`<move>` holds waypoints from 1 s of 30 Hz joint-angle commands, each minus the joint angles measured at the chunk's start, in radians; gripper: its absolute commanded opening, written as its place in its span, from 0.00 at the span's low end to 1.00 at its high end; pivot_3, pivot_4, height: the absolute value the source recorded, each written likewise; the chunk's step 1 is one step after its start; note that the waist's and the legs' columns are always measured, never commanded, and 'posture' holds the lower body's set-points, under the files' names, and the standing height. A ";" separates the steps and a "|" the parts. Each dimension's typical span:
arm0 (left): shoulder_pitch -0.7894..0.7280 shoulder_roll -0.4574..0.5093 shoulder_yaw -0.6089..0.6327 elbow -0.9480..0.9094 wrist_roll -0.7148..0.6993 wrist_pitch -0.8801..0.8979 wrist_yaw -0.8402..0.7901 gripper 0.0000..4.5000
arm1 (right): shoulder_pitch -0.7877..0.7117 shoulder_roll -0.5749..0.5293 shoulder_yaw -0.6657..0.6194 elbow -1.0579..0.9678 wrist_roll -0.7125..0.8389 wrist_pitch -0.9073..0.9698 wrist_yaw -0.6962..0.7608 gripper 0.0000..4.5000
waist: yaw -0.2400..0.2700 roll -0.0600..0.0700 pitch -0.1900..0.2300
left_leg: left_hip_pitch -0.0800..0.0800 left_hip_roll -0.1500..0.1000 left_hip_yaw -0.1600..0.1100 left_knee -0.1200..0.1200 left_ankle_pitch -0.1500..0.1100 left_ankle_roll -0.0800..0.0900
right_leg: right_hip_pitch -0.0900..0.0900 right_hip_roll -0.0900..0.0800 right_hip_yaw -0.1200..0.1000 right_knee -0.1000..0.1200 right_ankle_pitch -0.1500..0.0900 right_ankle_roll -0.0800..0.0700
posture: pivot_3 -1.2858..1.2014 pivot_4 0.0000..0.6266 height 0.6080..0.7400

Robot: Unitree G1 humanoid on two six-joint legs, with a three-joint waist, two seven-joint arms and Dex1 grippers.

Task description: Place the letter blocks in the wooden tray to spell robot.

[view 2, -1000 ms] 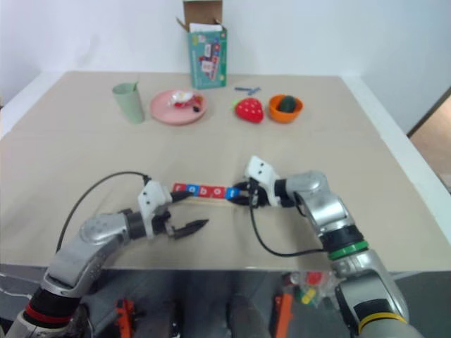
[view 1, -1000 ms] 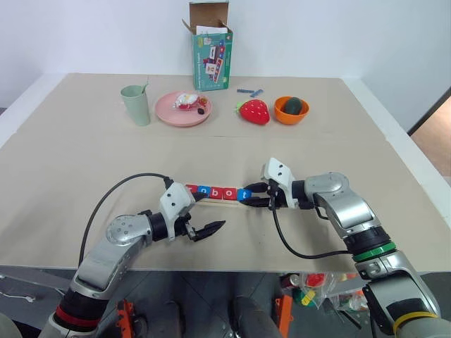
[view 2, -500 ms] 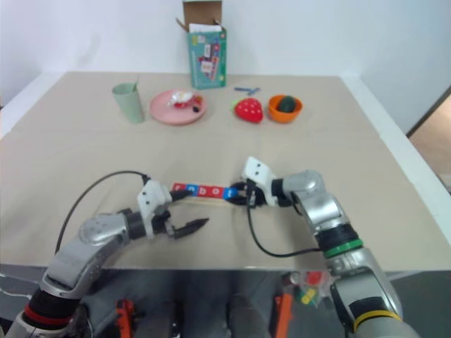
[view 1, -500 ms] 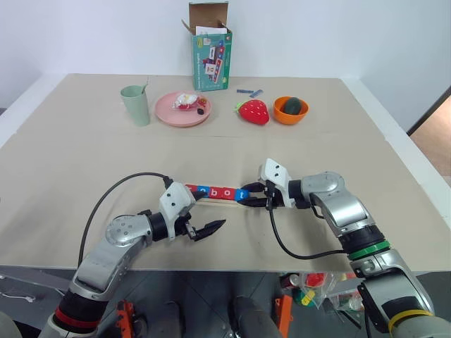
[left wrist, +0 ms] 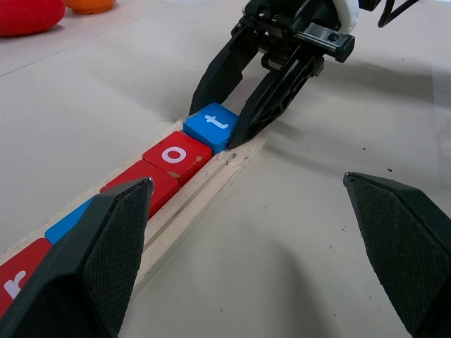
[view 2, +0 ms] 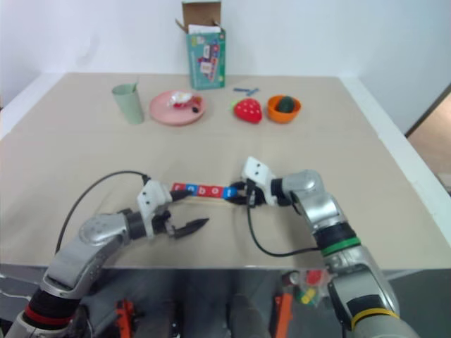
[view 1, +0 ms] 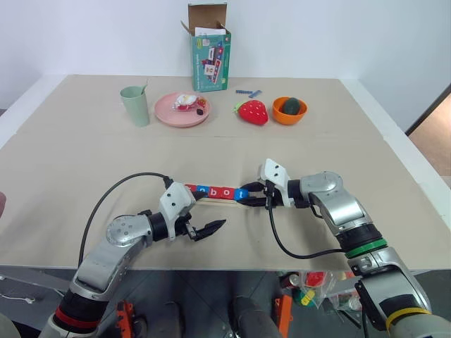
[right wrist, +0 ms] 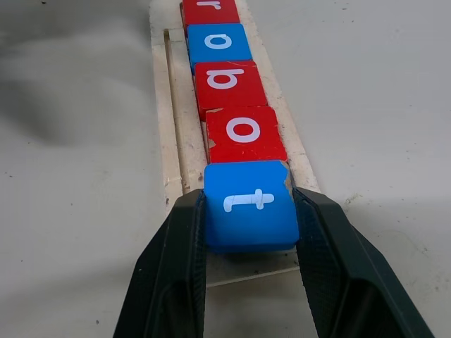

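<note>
Head view: tray lies mid-table w/ blocks in a row; left gripper sits near its left end, jaws wide, empty. L wrist view: right gripper pinches the blue t at the tray's right end. R wrist view: fingers clamp t's sides, r-o-b-o lined up beyond it.

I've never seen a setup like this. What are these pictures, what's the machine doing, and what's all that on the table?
It is a two-armed robot. Two pictures come from cameras in its head, two from cameras on its wrists. Its right gripper is closed on the blue t block at the end of the wooden tray, after the blocks r, o, b, o. Its left gripper hangs open, holding nothing. At the back of the table stand a green cup, a pink plate, a box, a toy strawberry and an orange bowl.
</note>
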State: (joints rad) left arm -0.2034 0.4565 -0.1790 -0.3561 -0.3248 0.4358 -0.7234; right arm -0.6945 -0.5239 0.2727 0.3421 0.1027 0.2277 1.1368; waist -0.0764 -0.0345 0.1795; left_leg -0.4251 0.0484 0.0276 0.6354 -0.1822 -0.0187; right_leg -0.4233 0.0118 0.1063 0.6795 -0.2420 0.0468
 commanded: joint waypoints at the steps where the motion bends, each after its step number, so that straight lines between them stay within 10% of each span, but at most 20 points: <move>1: 0.001 0.000 0.007 -0.037 0.000 -0.010 0.006 1.00 | -0.018 0.003 -0.004 0.027 -0.013 -0.015 0.009 0.27 | 0.000 0.000 0.000 | 0.000 0.000 0.000 0.000 0.000 0.000 | 0.000 0.000 0.000 0.000 0.000 0.000 | 0.52 0.24 1.00; 5: 0.000 -0.002 0.005 -0.037 0.002 -0.011 0.008 1.00 | -0.030 0.009 -0.003 0.048 -0.004 -0.002 0.031 0.27 | 0.000 0.000 0.000 | 0.000 0.000 0.000 0.000 0.000 0.000 | 0.000 0.000 0.000 0.000 0.000 0.000 | 0.52 0.24 1.00; 6: 0.000 -0.002 0.004 -0.037 0.002 -0.011 0.008 1.00 | -0.035 0.011 -0.003 0.053 -0.002 0.005 0.037 0.50 | 0.000 0.000 0.000 | 0.000 0.000 0.000 0.000 0.000 0.000 | 0.000 0.000 0.000 0.000 0.000 0.000 | 0.52 0.24 1.00; 13: 0.005 0.000 0.007 -0.038 0.003 -0.012 0.009 1.00 | -0.047 0.020 -0.017 0.061 0.005 0.007 0.037 0.99 | 0.000 0.000 0.000 | 0.000 0.000 0.000 -0.001 0.000 0.000 | 0.000 0.000 0.000 0.000 0.000 0.001 | 0.52 0.24 1.00; 30: 0.022 0.011 0.130 -0.009 -0.019 -0.028 0.044 1.00 | 0.133 -0.004 -0.197 -0.234 0.126 0.162 -0.137 0.94 | 0.000 0.000 0.000 | -0.001 0.000 0.000 -0.001 0.000 0.000 | -0.001 0.000 0.001 0.000 -0.001 0.001 | 0.52 0.24 1.00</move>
State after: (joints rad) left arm -0.1807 0.4703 -0.0671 -0.3516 -0.3351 0.4314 -0.6819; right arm -0.5541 -0.5301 0.1181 0.1741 0.2065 0.3955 1.0254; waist -0.0763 -0.0344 0.1796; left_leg -0.4265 0.0481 0.0278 0.6345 -0.1823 -0.0189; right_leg -0.4245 0.0115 0.1069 0.6794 -0.2429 0.0481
